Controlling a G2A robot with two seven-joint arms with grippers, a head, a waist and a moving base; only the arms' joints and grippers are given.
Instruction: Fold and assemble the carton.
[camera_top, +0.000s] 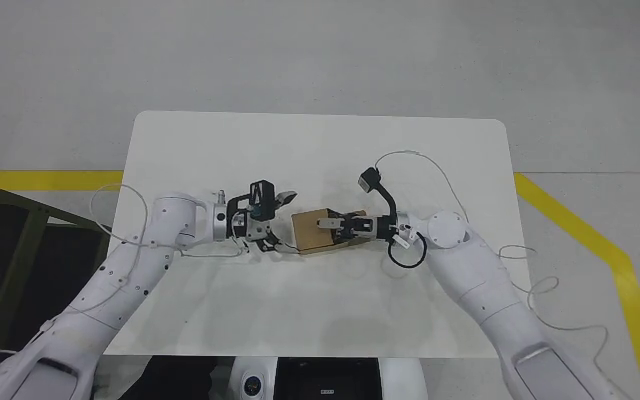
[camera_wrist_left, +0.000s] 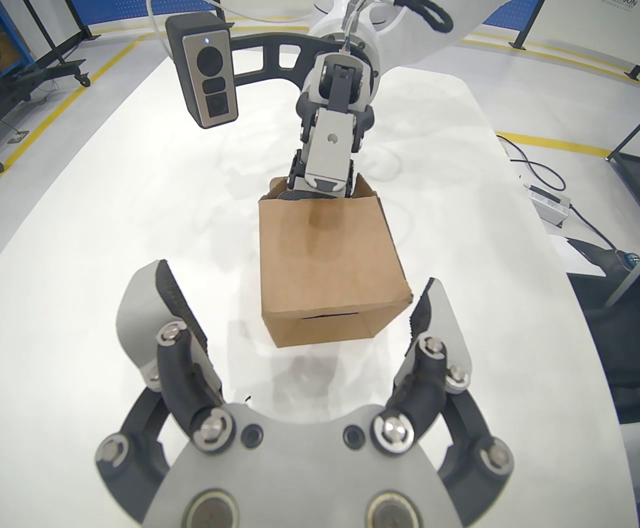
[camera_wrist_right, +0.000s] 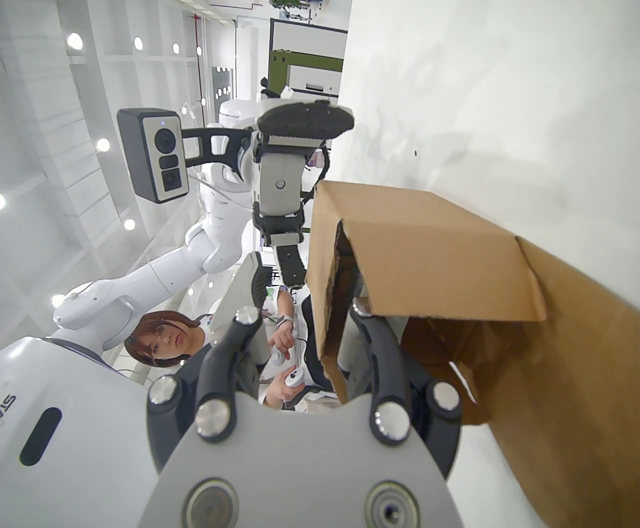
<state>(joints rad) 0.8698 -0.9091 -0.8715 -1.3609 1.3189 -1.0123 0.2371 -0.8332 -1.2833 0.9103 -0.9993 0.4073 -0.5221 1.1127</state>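
Mid-table, we find the carton lying on its side on the white table, between both grippers.
From above we see the left gripper just beside one end and the right gripper at the other. Our left wrist view adds that the near end is folded closed and that the left fingers are spread wide, apart from the cardboard, holding nothing. Our right wrist view shows the other end open with one flap folded inward. The right fingers are parted astride a side wall, one inside and one outside, with a gap beside the outer one.
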